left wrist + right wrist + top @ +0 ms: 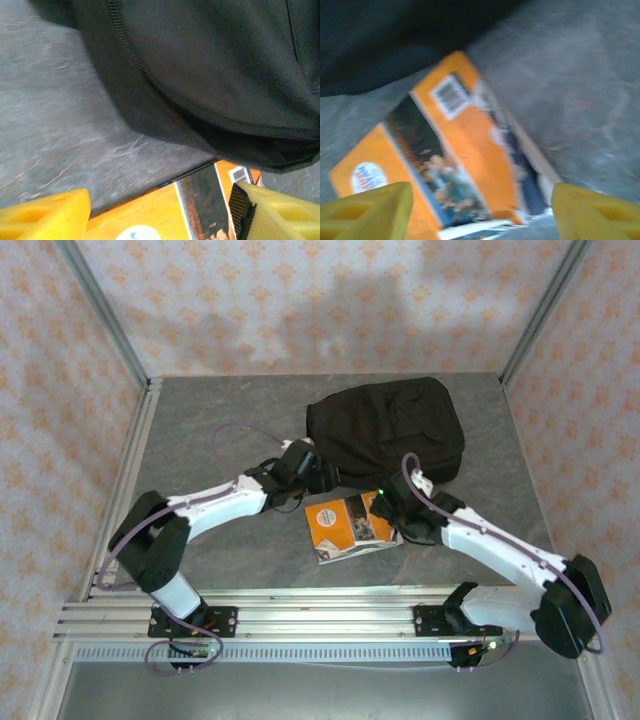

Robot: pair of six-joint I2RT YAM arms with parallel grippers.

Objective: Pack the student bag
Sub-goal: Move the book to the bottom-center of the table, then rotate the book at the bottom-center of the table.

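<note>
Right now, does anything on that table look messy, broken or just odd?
Nothing looks damaged or spilled. The orange book lies flat but askew on the table, just in front of the student bag, which slumps on its side, apparently unzipped.

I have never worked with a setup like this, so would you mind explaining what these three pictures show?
Two white robot arms are bolted at the near edge of a grey table. The overhead picture looks down from behind them. The other two come from cameras on each wrist, so the yellow fingers at their lower corners belong to that arm's pincer. A black student bag lies at the back, with an orange book in front of it. The left pincer and right pincer are both open and hold nothing.
</note>
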